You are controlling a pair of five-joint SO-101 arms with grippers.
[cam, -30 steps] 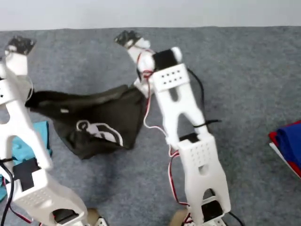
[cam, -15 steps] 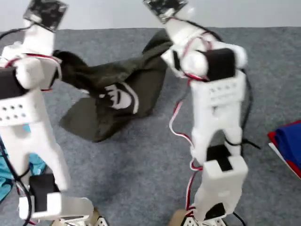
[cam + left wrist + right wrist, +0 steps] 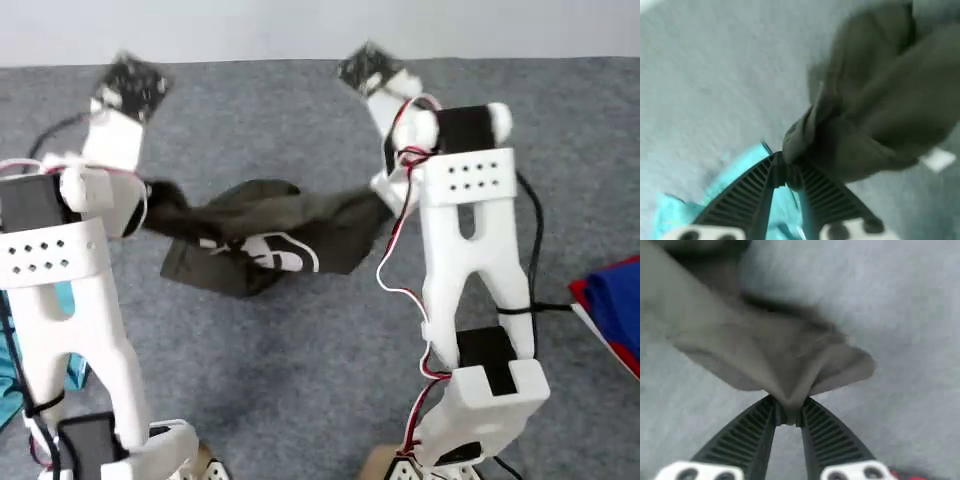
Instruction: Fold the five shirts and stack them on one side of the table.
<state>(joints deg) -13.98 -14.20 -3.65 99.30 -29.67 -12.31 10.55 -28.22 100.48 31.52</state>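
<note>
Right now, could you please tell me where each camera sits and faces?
High view: fixed above, looking down on the grey table cover; left arm and right arm show, dark shirt slung between them.
Left wrist view: on the left wrist, looking along its jaws, shut on one end of the dark shirt, teal shirt beyond.
Right wrist view: on the right wrist, looking along its jaws, shut on the shirt's other end.
Shared: all show the dark shirt; high and left wrist views, the teal shirt.
</note>
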